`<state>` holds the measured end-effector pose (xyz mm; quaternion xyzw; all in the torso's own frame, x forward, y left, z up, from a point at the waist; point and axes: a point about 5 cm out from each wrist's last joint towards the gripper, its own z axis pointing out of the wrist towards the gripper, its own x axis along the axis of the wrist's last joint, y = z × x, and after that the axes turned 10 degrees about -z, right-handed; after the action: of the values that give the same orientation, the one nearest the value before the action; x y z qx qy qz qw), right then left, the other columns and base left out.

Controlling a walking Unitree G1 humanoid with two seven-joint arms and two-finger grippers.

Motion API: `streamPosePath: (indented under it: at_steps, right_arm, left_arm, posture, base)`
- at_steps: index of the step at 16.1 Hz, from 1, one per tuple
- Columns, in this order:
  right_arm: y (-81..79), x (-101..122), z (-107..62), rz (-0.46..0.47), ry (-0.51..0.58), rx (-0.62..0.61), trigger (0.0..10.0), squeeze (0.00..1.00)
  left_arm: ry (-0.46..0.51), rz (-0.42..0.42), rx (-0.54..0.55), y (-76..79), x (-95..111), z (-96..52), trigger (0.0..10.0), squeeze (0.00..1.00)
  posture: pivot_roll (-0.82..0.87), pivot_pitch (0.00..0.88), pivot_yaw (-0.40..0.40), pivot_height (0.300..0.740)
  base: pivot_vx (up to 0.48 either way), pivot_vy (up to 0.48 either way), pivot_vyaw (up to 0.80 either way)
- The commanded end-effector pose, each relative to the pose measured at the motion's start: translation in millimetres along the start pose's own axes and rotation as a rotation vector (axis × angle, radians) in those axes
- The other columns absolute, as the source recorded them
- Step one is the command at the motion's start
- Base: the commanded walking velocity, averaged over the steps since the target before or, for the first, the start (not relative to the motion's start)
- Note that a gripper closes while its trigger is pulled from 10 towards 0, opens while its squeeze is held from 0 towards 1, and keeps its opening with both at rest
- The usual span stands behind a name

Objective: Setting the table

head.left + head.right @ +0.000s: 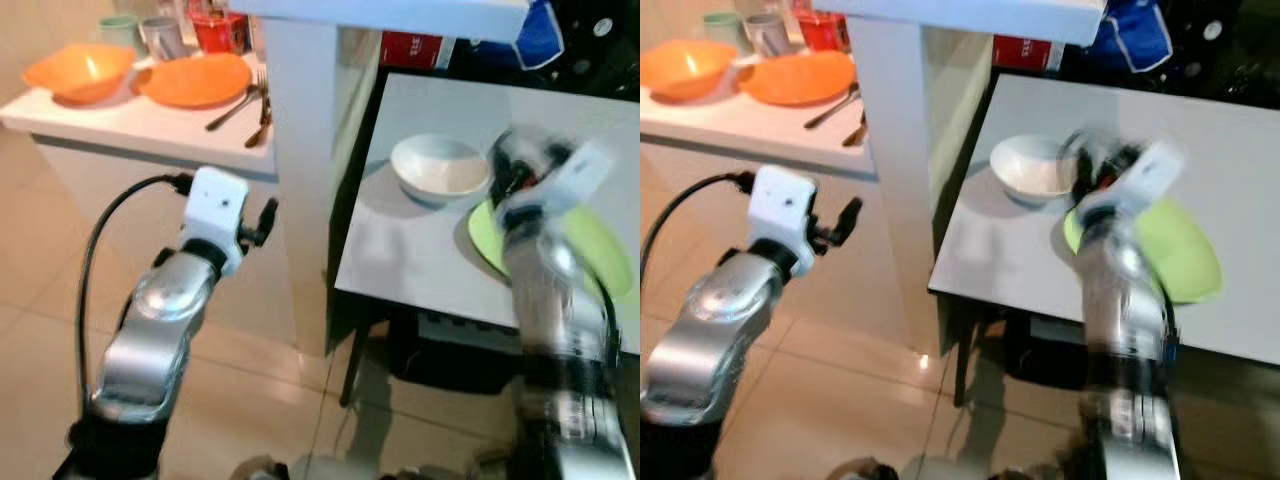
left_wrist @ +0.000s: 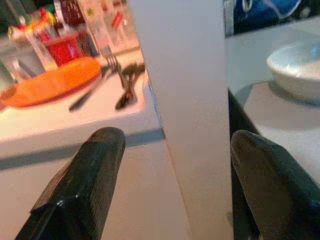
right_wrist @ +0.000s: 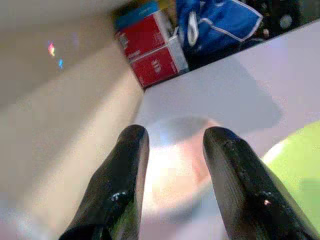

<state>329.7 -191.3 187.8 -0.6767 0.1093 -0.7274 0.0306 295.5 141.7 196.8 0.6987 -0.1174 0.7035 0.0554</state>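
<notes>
The white bowl (image 1: pixel 440 168) on the grey desk (image 1: pixel 400 260) serves as the landmark. Nearest the camera, the right hand (image 3: pixel 172 165) hangs just above and on the near side of that bowl, its two black fingers (image 3: pixel 120 180) apart with nothing between them; the arm is blurred in the head views, so I judge it to be in motion. Touching or just beside the bowl, to its right and nearer, lies the green plate (image 1: pixel 600 245), partly hidden by the arm.

The left hand (image 2: pixel 170 185) is raised to the left of the bowl, on the other side of the white post (image 1: pixel 300 150), fingers (image 2: pixel 85 180) wide apart and empty, pointing toward the far white desk (image 1: pixel 120 115).

The step in hand looks like the stretch between placings: bowl and plate are on the grey desk, cutlery is not. The next move probably calls for the left hand to reach past the post to the fork and spoon (image 1: pixel 250 105), which lie left of the bowl and farther off, beside the orange plate (image 1: pixel 195 80). Their long axes run roughly from near to far, the fork's tines away and the spoon's head toward the near edge, so the fingers should close across the handles. Beyond them sit an orange bowl (image 1: pixel 80 70) and cups (image 1: pixel 160 35).
</notes>
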Motion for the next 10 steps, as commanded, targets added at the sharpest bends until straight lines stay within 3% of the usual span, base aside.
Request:
streamPosePath:
  at_steps: [1,2,5,7,10]
  right_arm:
    - [-9.4,11.3,-5.1,-0.048,0.027,0.025,10.0,0.00]
    - [-10.8,-4.6,-22.0,-0.102,-0.019,0.039,10.0,0.00]
    - [-21.8,-16.8,-48.0,-0.166,-0.094,0.091,10.0,0.00]
    - [-24.0,-18.9,-51.2,-0.195,-0.105,0.106,10.0,0.00]
    - [-24.7,-25.3,-42.3,-0.242,-0.118,0.095,10.0,0.00]
  left_arm:
    - [0.013,0.007,0.004,2.0,1.1,4.1,10.0,0.00]
    - [0.036,0.001,-0.011,9.8,4.4,10.1,10.0,0.00]
    - [0.072,-0.023,-0.007,16.8,10.0,18.2,10.0,0.00]
    - [0.054,-0.022,0.027,12.3,3.0,15.2,10.0,0.00]
    - [0.026,-0.002,0.084,9.6,-8.6,9.0,10.0,0.00]
  posture:
    - [-0.07,0.000,0.048,0.740]
    - [-0.05,0.000,0.051,0.740]
    - [-0.04,0.000,0.021,0.740]
    - [-0.04,0.000,0.014,0.740]
    - [0.01,0.000,-0.036,0.740]
  base:
    - [0.000,0.000,0.00]
    - [0.000,0.000,0.00]
    - [0.000,0.180,0.00]
    - [0.000,0.379,0.00]
    - [0.000,0.404,0.00]
